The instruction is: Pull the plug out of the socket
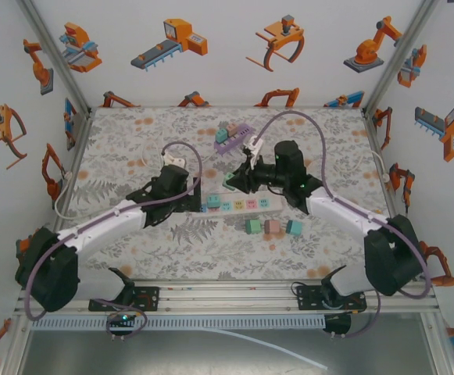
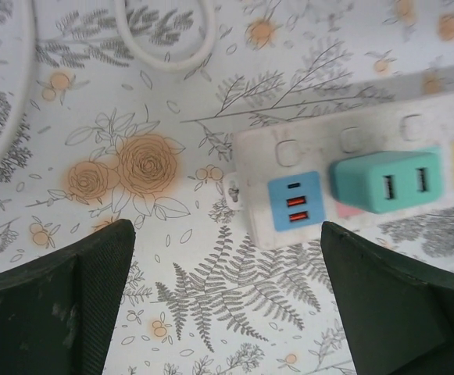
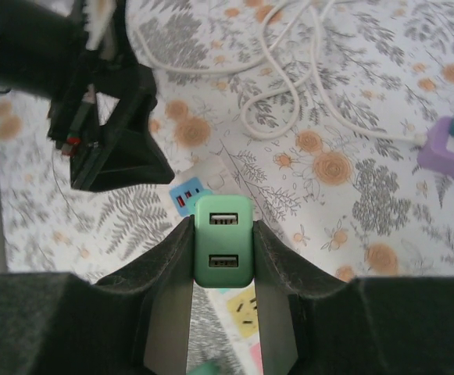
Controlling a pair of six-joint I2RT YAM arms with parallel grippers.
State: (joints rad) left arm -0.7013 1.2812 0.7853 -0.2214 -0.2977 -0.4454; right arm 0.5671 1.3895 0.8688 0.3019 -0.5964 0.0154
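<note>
**Left gripper** (image 2: 227,250): jaws wide open and holding nothing. It hangs over the table (image 2: 133,328) just beside the strip's near end, with one finger (image 2: 78,297) over bare cloth and the other (image 2: 391,305) close to the strip's front edge.
Risk: nothing pins the strip down.

**Cable** (image 2: 164,55): white, looping loose on the table behind the left gripper.
Risk: a strip that slides could pull the loops tight or foul an arm.

**Strip** (image 2: 320,144): white, lying flat at mid-table, with a blue USB block (image 2: 294,201) at its left end.

**Plug** (image 3: 223,262): green, with two USB ports on top, held in the air, well above the strip. Its prongs are clear of the socket.

**Right gripper** (image 3: 222,225): jaws closed on the plug's two sides, gripping near its upper part.
Risk: the plug's sides are smooth, so a jerky move might let it slip or twist between the pads.

**Blocks** (image 1: 272,227): three, just in front of the strip.
Risk: a dragged strip would knock them.

**Purple strip** (image 3: 445,148): well apart at the back, and unlikely to interfere.
</note>
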